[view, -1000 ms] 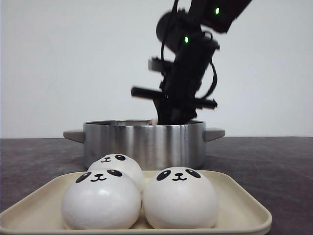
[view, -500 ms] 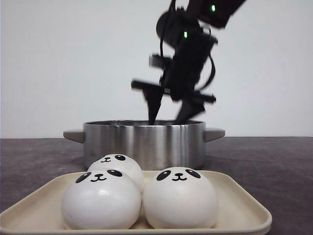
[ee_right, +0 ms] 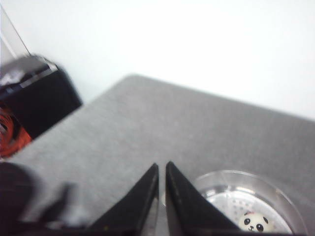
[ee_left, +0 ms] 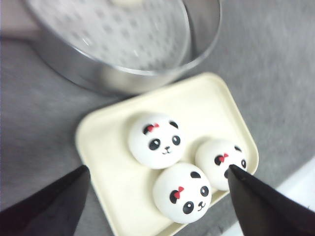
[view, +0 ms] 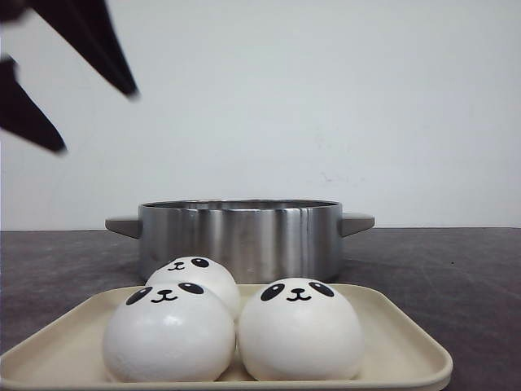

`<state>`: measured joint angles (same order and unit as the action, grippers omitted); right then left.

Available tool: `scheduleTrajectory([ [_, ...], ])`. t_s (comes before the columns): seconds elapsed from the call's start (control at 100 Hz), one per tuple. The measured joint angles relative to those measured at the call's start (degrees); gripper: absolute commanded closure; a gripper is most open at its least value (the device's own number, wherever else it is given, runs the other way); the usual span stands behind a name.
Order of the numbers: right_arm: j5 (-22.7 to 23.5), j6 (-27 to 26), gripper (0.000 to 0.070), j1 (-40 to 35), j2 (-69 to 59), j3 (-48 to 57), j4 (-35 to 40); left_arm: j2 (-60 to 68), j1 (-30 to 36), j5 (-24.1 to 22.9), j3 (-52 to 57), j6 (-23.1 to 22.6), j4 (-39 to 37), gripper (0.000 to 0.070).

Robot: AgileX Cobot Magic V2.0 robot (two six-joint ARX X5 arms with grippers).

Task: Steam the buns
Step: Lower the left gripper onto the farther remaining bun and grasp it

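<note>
Buns (ee_left: 167, 164) below spread left jaws, untouched.

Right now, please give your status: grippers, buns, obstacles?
Left gripper open over tray, right gripper shut, empty. Three buns on tray, one bun in pot. No obstacles.

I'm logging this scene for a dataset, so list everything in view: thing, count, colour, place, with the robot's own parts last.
buns on the tray: three, white with panda faces, grouped together on the tray.
bun in the pot: one, white, on the perforated insert.
tray: one, cream, at the front of the table, before the pot.
pot: one, shiny steel with grey handles, behind the tray.
table: one, dark grey.
dark box: one, black, off beyond the table; blurred.
left gripper: one, black, open above the tray.
right gripper: one, black, shut and empty, above the table near the pot.
</note>
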<state>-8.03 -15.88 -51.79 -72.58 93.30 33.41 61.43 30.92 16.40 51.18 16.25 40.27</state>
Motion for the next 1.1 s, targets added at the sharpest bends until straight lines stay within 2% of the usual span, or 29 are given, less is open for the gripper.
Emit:
scheduleTrajectory([
  [0.17,-9.7,0.0,0.0687,-7.0,8.0,0.0,2.2,10.4,4.9,-0.5,0.0,1.9,-3.6,0.0184],
  [0.34,-17.0,0.0,0.0687,-8.9,11.6,0.0,4.9,19.0,8.0,-4.2,0.0,4.2,-10.3,0.0184],
  [0.55,-19.0,0.0,0.0687,-8.9,12.5,0.0,10.4,25.1,10.4,-6.7,0.0,6.5,-15.5,0.0186],
  [0.75,-19.0,0.0,0.0687,-8.9,12.7,0.0,12.2,28.7,11.0,-7.5,0.0,7.1,-15.9,0.0204],
  [0.8,-19.0,0.0,0.0687,-8.9,12.7,0.0,12.3,28.7,11.0,-7.7,0.0,7.1,-16.1,0.0252],
  [0.85,-19.0,0.0,0.0687,-8.9,12.7,0.0,12.3,28.7,11.0,-8.6,0.0,7.1,-16.1,0.0333],
  [0.91,-19.0,0.0,0.0687,-8.9,12.7,0.0,12.3,28.7,11.0,-9.1,0.0,7.1,-16.1,0.0495],
  [0.97,-19.0,0.0,0.0687,-8.9,12.7,0.0,12.3,28.7,11.0,-9.2,0.0,7.1,-16.0,0.0700],
  [1.1,-19.0,0.0,0.0687,-8.9,12.7,0.0,12.5,28.7,11.0,-9.2,0.1,7.1,-15.8,0.0690],
])
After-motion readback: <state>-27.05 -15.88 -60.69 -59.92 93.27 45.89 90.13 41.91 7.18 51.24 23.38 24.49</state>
